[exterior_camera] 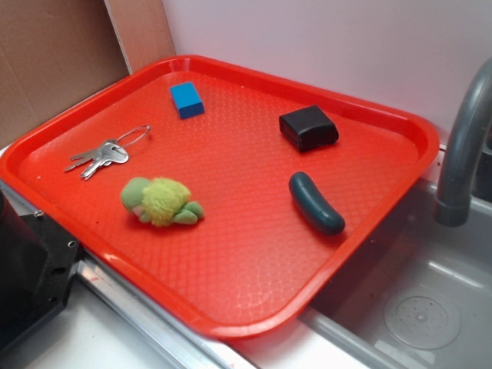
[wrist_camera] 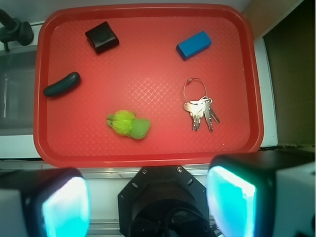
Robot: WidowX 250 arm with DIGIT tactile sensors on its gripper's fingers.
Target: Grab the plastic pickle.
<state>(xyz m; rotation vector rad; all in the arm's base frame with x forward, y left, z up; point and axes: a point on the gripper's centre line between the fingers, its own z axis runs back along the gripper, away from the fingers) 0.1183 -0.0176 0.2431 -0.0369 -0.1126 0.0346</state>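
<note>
Five objects lie spread over a red plastic tray (exterior_camera: 369, 231) with a textured floor and raised rim. The smooth, dark teal-green plastic pickle (exterior_camera: 316, 203) is a slightly curved, sausage-shaped piece with rounded ends and a faint sheen; it lies flat near the tray edge that borders the grey sink (exterior_camera: 430, 307). In the wrist view the pickle (wrist_camera: 62, 84) sits close to the left rim, apart from everything else. A black, rounded rectangular block (exterior_camera: 308, 127) rests just beyond it toward the back wall. A fuzzy yellow-green plush toy (exterior_camera: 160, 202) lies near the tray's middle, well apart from the pickle. A bunch of silver keys on a wire ring (exterior_camera: 104, 155) and a small blue rectangular block (exterior_camera: 187, 100) occupy the far side. A grey faucet (exterior_camera: 461, 146) curves over the sink.

The gripper (wrist_camera: 148, 200) hangs high above the near tray rim, its two glowing cyan-faced fingers (wrist_camera: 66, 207) spread wide apart, holding nothing and touching none of the objects.
</note>
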